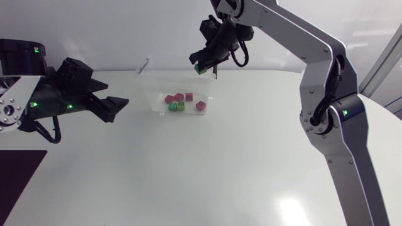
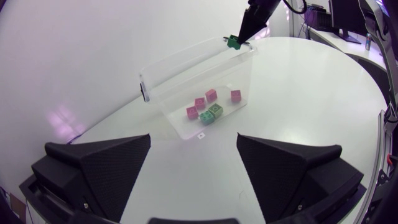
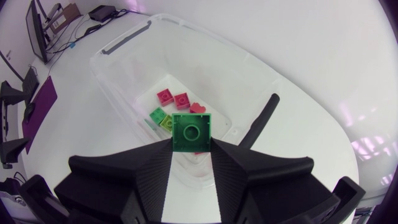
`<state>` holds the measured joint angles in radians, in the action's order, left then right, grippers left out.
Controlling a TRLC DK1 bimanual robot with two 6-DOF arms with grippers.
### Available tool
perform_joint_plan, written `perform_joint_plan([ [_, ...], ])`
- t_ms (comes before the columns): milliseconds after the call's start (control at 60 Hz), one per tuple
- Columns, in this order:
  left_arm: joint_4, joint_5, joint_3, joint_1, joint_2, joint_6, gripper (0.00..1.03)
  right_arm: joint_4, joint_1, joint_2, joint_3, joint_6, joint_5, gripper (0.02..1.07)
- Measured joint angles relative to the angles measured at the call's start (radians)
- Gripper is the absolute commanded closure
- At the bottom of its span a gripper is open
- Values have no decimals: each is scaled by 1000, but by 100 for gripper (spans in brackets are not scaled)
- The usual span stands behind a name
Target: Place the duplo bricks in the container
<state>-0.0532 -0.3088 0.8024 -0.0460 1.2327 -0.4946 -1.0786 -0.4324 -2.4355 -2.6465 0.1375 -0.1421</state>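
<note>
A clear plastic container stands at the middle back of the table. Several duplo bricks lie in it, pink ones and green ones. My right gripper hangs above the container's far rim, shut on a green brick. In the right wrist view this green brick sits with its hollow underside towards the camera between the fingers, over the container and its pink bricks. My left gripper stands open and empty, left of the container. Ahead of it in the left wrist view are the container and the held brick.
A grey latch handle sticks up at the container's left end. A dark mat lies at the table's front left corner. Bare white table stretches in front of the container.
</note>
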Motion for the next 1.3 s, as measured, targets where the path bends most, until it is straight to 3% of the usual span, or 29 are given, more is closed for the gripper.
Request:
perform_joint_plan([
  [83, 0, 0, 0, 0, 0, 0, 7, 0, 3, -3, -10, -4, 11, 73],
  [117, 0, 0, -1, 0, 0, 0, 7, 1, 3, -5, -13, -4, 13, 56],
  [183, 0, 0, -3, 0, 0, 0, 7, 1, 3, -6, -16, -4, 20, 8],
  [200, 0, 0, -4, 0, 0, 0, 7, 1, 3, -6, -16, -4, 23, 5],
  [517, 0, 0, -6, 0, -32, 0, 6, 11, 2, 15, 14, -8, 50, 6],
  [867, -38, 8, -32, 6, -149, 2, 5, 370, 14, 557, 723, -19, 95, 6],
  [1017, -67, 110, -39, -2, -212, 17, 5, 453, 69, 771, 964, -19, 95, 6],
  [1300, -100, 135, -93, 25, -306, 51, 4, 558, 163, 1098, 1382, -19, 148, 6],
])
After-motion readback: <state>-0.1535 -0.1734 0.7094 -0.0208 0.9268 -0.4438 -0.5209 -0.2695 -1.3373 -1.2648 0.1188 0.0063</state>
